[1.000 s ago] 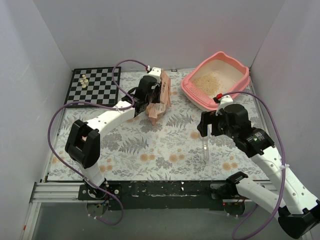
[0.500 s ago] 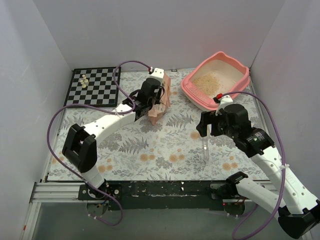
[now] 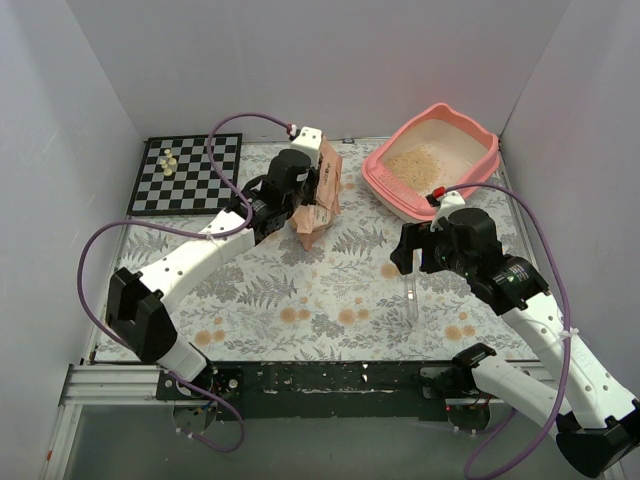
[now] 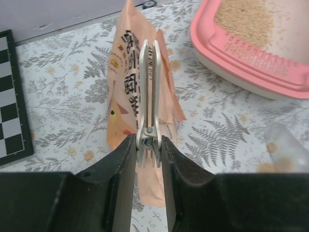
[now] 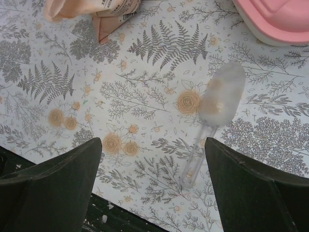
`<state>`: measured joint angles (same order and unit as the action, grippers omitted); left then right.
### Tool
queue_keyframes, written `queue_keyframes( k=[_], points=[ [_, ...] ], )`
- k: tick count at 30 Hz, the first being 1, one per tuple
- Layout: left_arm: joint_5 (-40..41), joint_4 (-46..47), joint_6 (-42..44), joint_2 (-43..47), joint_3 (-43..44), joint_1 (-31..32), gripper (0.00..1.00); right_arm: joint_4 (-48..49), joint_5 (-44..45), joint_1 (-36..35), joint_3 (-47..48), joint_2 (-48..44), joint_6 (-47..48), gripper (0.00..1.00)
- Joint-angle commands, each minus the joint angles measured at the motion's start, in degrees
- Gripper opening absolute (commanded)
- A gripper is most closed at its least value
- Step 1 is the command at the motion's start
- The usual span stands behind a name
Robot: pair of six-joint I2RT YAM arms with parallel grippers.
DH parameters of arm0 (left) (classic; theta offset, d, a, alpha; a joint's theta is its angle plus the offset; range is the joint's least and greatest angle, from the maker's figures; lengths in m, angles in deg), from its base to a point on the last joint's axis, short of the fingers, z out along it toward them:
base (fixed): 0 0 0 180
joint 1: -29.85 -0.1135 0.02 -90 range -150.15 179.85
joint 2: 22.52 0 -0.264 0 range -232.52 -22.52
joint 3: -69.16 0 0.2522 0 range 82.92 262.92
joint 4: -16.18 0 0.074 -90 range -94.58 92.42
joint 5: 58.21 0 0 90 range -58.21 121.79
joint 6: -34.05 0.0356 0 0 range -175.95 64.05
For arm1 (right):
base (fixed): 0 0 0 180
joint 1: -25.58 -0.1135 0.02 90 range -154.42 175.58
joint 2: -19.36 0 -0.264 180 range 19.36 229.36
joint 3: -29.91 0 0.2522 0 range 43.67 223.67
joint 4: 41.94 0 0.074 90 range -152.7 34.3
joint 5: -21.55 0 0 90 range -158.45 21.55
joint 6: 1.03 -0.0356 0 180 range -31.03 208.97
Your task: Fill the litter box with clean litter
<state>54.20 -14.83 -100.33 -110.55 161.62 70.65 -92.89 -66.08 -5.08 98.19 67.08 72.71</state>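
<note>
The pink litter box [image 3: 385, 185] stands at the back right with a patch of beige clean litter [image 3: 420, 160] inside. An orange-peach bag [image 3: 322, 205] stands left of it. My left gripper [image 3: 305, 185] is at the bag; in the left wrist view it [image 4: 148, 154] is shut on a silver metal clip [image 4: 148, 87] that is off the bag and points out over it. The box rim [image 4: 251, 58] and litter [image 4: 246, 19] show there too. My right gripper [image 3: 410, 255] is open and empty above a clear plastic scoop [image 5: 219, 101] that lies on the mat.
A black-and-white chessboard [image 3: 190, 172] with a few pale pieces [image 3: 168, 160] lies at the back left. Grey walls close in three sides. The scoop [image 3: 412, 290] lies near the mat's front right. The box corner [image 5: 285, 19] is just beyond the scoop.
The left arm's elbow has swung out to the left while its gripper stays at the bag's top. The right arm and the scoop have not moved.
</note>
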Motion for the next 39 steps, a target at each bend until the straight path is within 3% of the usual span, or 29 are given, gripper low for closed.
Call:
queue_keyframes(
  k=[1,11,22,29,39],
  points=[
    [-7.3,-6.6,-3.4,4.1,6.4,1.1,0.0,1.0,-0.6,0.0,2.2,-0.2,-0.6,0.95],
    [-24.9,-12.9,-12.9,5.2,8.1,3.3,0.0,-4.1,3.9,0.0,8.5,1.6,-0.4,0.94],
    [-43.3,1.6,-23.3,-0.5,-5.0,10.4,0.0,-15.8,9.5,0.0,25.1,4.0,-0.1,0.94],
    [-49.2,12.9,-29.6,-8.1,-7.0,15.4,0.0,-17.2,8.2,0.0,26.8,2.9,-0.6,0.94],
    [-51.4,19.0,-32.4,-23.6,3.8,19.5,0.0,-16.7,5.6,-0.1,26.2,1.1,-1.2,0.94]
  ],
)
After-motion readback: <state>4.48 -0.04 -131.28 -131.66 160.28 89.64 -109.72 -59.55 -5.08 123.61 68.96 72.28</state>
